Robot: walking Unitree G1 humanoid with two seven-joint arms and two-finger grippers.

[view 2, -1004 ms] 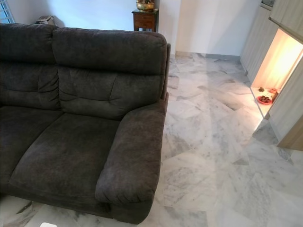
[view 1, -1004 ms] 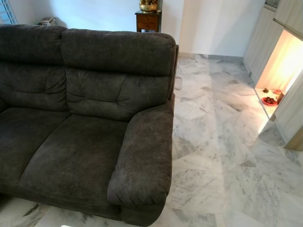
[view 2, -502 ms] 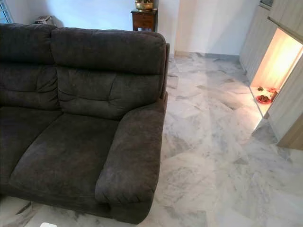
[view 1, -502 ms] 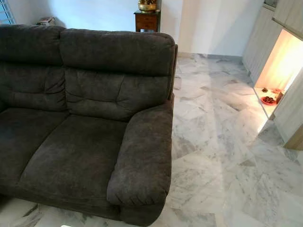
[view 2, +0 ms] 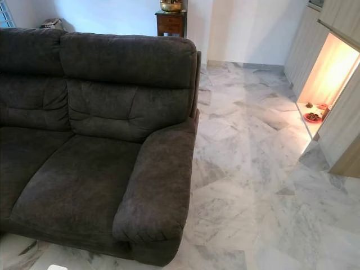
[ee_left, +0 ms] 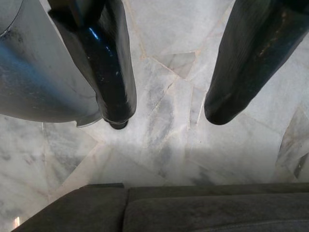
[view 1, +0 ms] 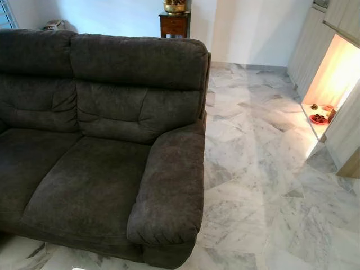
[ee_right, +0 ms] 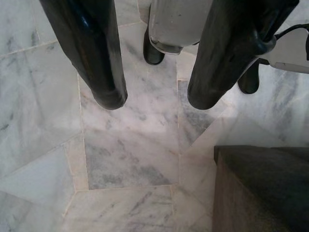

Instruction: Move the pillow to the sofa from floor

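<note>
A dark grey fabric sofa [view 1: 95,140] takes up the left of the head views, its seat cushions bare and its right armrest [view 1: 171,180] nearest me. In the left wrist view my left gripper [ee_left: 166,113] hangs open over the marble floor, with the sofa's base edge [ee_left: 193,212] below it. Seen from the right wrist, my right gripper [ee_right: 152,104] is open above the floor too, nothing between its fingers, beside a sofa corner [ee_right: 260,188].
White and grey marble floor [view 1: 259,169] stretches to the right of the sofa. A small wooden cabinet [view 1: 174,23] with a brass bowl stands behind the sofa. A lit low niche [view 1: 329,84] with small dishes sits at the right wall.
The head camera has shifted very slightly; the things themselves have not moved.
</note>
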